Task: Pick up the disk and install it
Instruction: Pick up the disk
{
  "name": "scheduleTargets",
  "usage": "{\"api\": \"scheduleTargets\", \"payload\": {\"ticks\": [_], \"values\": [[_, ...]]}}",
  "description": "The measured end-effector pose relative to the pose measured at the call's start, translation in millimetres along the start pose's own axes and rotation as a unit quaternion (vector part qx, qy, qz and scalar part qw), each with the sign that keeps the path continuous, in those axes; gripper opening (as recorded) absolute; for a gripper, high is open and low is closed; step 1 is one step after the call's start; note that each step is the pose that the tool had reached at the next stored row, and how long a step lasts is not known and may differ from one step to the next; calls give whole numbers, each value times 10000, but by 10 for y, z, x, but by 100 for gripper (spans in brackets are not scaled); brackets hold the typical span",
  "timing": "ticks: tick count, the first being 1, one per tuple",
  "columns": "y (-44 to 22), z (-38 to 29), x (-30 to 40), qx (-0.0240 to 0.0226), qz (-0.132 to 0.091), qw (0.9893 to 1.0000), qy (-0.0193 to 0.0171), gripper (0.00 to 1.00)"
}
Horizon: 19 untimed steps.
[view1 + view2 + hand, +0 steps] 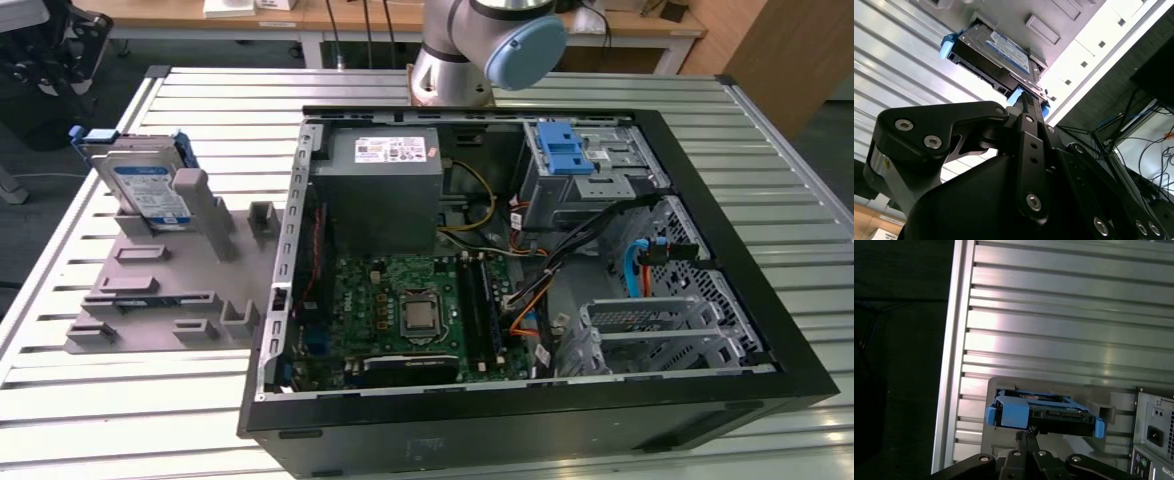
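The disk (144, 185), a silver drive with a white-and-blue label in a blue bracket, stands on edge in a slot of the grey holder (174, 300) at the exterior view's left. Both wrist views show the disk (996, 50) (1041, 412) just beyond my gripper (1025, 436), which hangs above it and apart from it. The black fingertips (1026, 100) sit close together with nothing between them, so the gripper looks shut and empty.
The open black computer case (747, 300) lies on the slatted metal table (160, 400), right of the holder. Inside are a grey power-supply box (387, 190), a motherboard (414, 310), cables and a metal drive cage with a ribbed blue latch (563, 150). The arm's base (454, 60) stands behind.
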<state>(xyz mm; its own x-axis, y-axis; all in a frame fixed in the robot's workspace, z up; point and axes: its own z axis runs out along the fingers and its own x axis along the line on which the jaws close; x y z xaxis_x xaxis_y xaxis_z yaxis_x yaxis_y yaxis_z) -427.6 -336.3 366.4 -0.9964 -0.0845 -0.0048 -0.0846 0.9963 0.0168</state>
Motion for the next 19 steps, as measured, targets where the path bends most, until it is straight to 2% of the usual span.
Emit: {"api": "scheduleTargets", "payload": {"ticks": [19], "values": [[0,0,0,-1,-228,9997,3,11]]}}
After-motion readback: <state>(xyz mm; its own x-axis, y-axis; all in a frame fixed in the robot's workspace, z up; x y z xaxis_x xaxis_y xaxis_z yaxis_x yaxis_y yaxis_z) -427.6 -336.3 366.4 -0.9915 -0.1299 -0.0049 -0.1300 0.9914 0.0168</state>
